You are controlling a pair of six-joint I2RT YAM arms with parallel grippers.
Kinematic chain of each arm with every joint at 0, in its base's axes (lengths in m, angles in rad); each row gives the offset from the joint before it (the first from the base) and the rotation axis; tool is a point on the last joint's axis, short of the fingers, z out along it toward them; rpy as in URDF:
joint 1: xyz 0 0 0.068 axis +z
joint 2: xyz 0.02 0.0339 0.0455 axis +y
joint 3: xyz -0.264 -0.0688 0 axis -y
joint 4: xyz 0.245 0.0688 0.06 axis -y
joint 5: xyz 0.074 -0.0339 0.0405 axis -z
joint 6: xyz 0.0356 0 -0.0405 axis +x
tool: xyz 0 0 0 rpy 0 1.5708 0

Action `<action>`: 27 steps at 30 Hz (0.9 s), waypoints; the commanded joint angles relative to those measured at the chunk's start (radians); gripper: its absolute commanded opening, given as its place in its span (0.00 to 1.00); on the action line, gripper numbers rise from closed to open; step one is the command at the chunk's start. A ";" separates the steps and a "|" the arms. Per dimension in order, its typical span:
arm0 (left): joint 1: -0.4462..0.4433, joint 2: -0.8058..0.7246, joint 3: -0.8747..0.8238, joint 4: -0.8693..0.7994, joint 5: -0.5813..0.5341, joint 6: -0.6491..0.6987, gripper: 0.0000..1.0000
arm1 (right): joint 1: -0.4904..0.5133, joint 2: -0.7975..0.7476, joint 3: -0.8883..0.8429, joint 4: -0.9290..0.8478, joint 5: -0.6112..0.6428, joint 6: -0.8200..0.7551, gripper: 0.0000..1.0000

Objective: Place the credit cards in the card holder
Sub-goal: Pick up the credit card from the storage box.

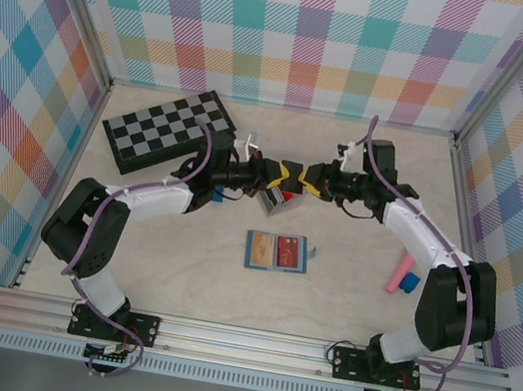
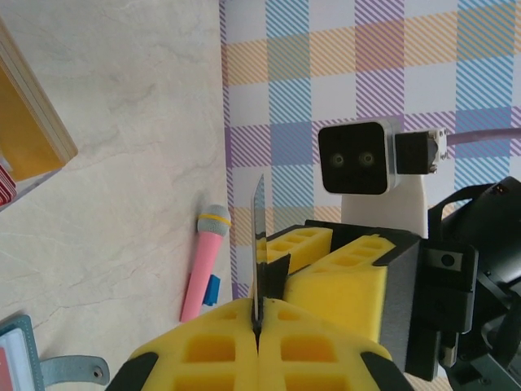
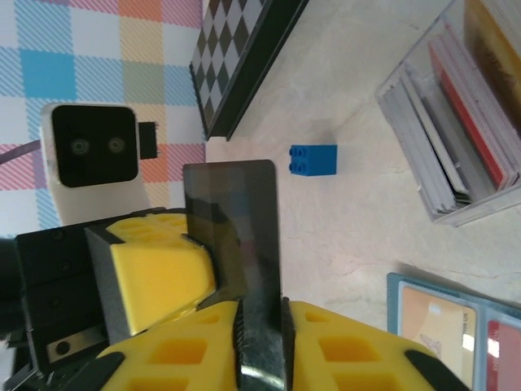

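**Colour key.**
- Walls (image 1: pixel 311 32): pastel plaid of teal, purple, orange, pink and yellow on white.
- Table (image 1: pixel 344 301): beige, faintly marbled.
- Chessboard (image 1: pixel 167 128), upper left: light and dark checks in a black border.
- Wallet (image 1: pixel 277 252), centre: blue-grey, showing one tan and one red card.
- Toy microphone, right: pink body, grey tip.
- Cube (image 1: pixel 411 282), right: blue.
- Left gripper (image 2: pixel 259 318) and right gripper (image 3: pixel 260 322): yellow foam on black housings.
- Credit card (image 3: pixel 232 220), centre: glossy black.
- Card holder (image 3: pixel 456 130), centre: translucent light grey, holding white, red and tan cards.
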 commanded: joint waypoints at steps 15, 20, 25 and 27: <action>-0.005 -0.011 0.024 0.107 0.117 0.010 0.00 | -0.032 0.030 -0.002 0.075 -0.180 -0.027 0.26; -0.005 -0.012 0.016 0.068 0.091 0.020 0.04 | -0.033 0.015 -0.011 0.072 -0.168 -0.034 0.11; -0.006 -0.048 0.015 -0.248 -0.012 0.156 0.45 | -0.032 -0.031 -0.021 -0.069 -0.046 -0.129 0.08; -0.006 -0.070 0.003 -0.385 -0.075 0.203 0.57 | -0.024 -0.058 -0.040 -0.146 0.046 -0.186 0.08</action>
